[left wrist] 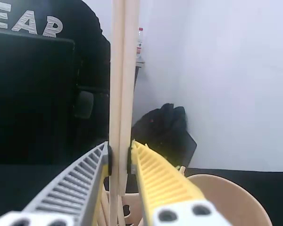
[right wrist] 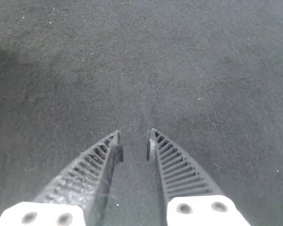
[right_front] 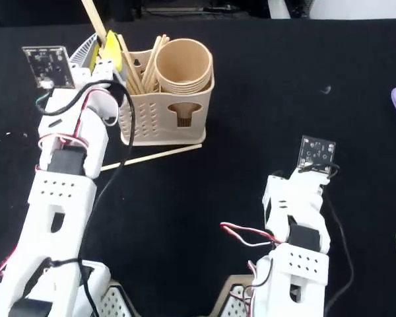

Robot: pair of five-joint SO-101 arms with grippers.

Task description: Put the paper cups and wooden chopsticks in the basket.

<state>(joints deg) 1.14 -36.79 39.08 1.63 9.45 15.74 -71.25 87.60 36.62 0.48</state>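
Two wooden chopsticks (left wrist: 123, 70) are gripped upright in the closed left gripper (left wrist: 119, 153), poised just above the basket (right_front: 162, 122). The stacked paper cups (right_front: 183, 66) and a bundle of sticks (right_front: 148, 63) are already stowed inside it. One loose chopstick (right_front: 152, 157) is left lying on the black table (right_front: 284, 79), just in front of the basket. The right gripper (right wrist: 133, 143) is seen low over bare tabletop, jaws slightly parted and empty. The job is judged nearly finished, with one drop and one pickup outstanding.
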